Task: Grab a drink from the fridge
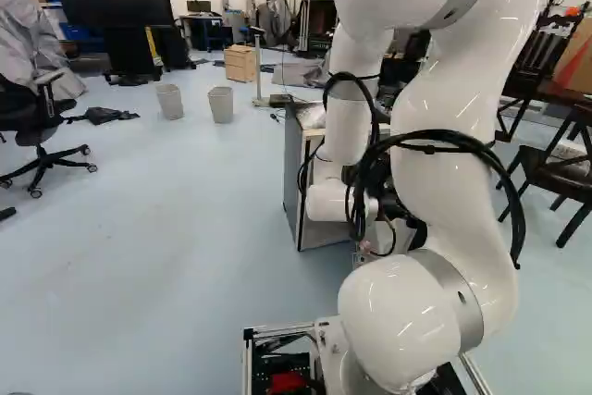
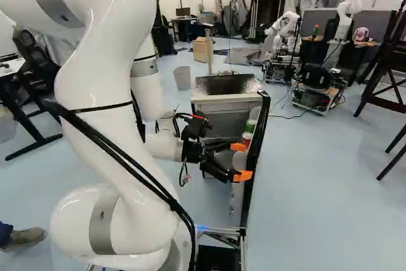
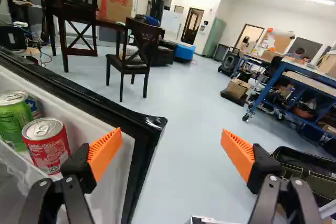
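Observation:
The gripper (image 2: pixel 240 160) stands open on the inner side of the fridge's open door (image 2: pixel 255 150) in the right base view. In the wrist view the gripper (image 3: pixel 171 150) has nothing between its widely parted fingers; the door's black edge runs close by one finger. A red can (image 3: pixel 46 145) and a green can (image 3: pixel 14 119) stand in the door's shelf, beside that same finger and outside the gap. Part of another can shows behind them. The fridge (image 2: pixel 223 103) stands ahead of the arm, its interior mostly hidden.
Dark wooden chairs (image 3: pixel 135 56) stand beyond the door. Another robot (image 2: pixel 285 26) is farther back at the right of the right base view. Two grey bins (image 1: pixel 221 104) and a cardboard box (image 1: pixel 240 63) stand on the floor past the fridge. A blue-framed workbench (image 3: pixel 294 80) is farther off.

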